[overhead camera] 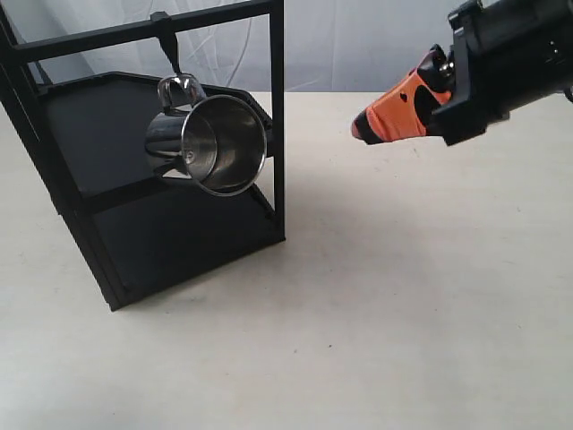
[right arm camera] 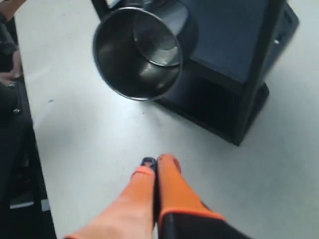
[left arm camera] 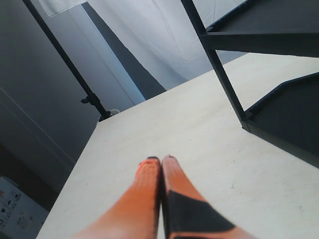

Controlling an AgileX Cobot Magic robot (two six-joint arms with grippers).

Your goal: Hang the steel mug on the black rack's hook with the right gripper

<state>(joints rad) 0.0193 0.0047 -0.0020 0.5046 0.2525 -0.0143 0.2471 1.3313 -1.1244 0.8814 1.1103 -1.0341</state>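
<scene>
The steel mug [overhead camera: 215, 143] hangs by its loop handle from the hook [overhead camera: 168, 43] on the top bar of the black rack [overhead camera: 107, 197], tilted with its open mouth facing outward. The right wrist view shows the mug's mouth [right arm camera: 137, 52] in front of the rack [right arm camera: 239, 59]. My right gripper [overhead camera: 361, 131] is in the air to the right of the rack, well apart from the mug, fingers [right arm camera: 169, 174] pressed together and empty. My left gripper [left arm camera: 160, 160] is shut over the bare tabletop beside the rack's corner post [left arm camera: 222, 74].
The pale table [overhead camera: 403, 313] spreads in front of and to the right of the rack. A white curtain [overhead camera: 358, 36] hangs behind. A dark stand pole [left arm camera: 70, 64] rises past the table's edge in the left wrist view.
</scene>
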